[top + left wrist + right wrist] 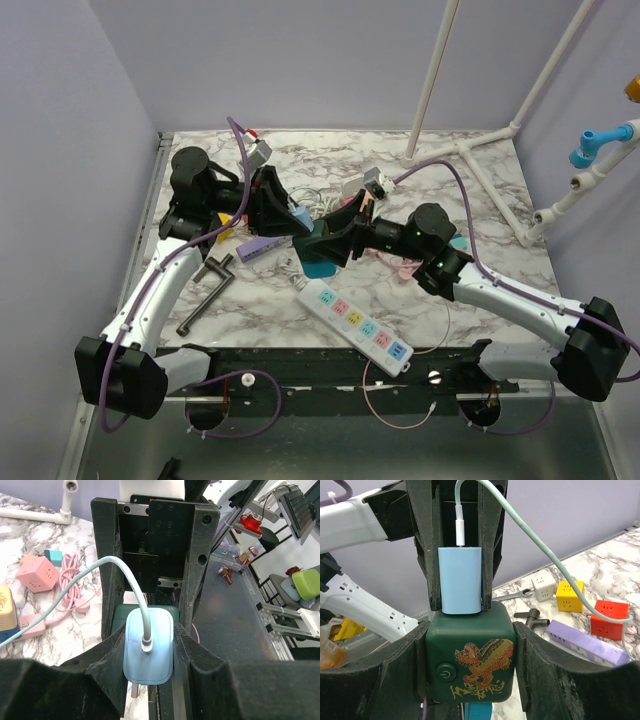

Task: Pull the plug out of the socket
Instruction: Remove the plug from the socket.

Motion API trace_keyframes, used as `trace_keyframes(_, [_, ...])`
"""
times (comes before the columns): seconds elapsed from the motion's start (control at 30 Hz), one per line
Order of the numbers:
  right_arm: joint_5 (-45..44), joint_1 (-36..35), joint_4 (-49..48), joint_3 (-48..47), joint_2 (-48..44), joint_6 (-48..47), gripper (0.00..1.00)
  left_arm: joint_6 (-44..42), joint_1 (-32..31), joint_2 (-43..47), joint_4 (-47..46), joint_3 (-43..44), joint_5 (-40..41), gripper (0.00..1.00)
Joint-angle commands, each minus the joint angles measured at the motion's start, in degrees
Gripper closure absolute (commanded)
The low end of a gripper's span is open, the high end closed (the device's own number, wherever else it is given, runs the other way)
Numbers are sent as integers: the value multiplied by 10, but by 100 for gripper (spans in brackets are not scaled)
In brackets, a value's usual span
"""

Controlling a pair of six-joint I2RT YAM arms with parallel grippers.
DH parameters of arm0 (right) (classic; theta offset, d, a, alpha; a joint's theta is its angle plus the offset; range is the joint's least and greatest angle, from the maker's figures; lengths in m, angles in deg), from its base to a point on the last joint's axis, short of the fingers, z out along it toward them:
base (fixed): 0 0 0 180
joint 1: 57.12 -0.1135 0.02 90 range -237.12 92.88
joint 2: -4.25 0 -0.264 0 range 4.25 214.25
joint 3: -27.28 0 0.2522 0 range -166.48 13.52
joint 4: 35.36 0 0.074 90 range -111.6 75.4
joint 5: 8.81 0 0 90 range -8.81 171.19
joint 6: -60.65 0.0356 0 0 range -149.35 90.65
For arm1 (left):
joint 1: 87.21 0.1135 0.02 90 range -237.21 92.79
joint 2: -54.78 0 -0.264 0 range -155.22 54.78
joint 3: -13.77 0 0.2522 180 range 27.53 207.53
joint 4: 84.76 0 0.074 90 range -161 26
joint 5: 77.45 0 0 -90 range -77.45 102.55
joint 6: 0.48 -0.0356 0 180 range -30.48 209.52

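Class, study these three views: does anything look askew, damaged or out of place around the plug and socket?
Nothing stands out. The blue plug sits square on the green socket cube, gripped between the left fingers; the right fingers clamp the cube. The cable loops loosely with no visible damage.
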Motion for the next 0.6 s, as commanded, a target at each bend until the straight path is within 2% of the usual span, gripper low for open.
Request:
trace_keyframes(0.0, [60, -11, 150, 45, -18, -28, 99, -52, 43, -1, -27, 58, 94, 100])
trace_keyframes(0.43, [50, -11, 197, 79, -20, -50, 99, -39, 49, -10, -59, 91, 102, 100])
trace_keyframes(0.57, [30, -11, 192, 80, -42, -44, 99, -63, 55, -12, -34, 81, 99, 100])
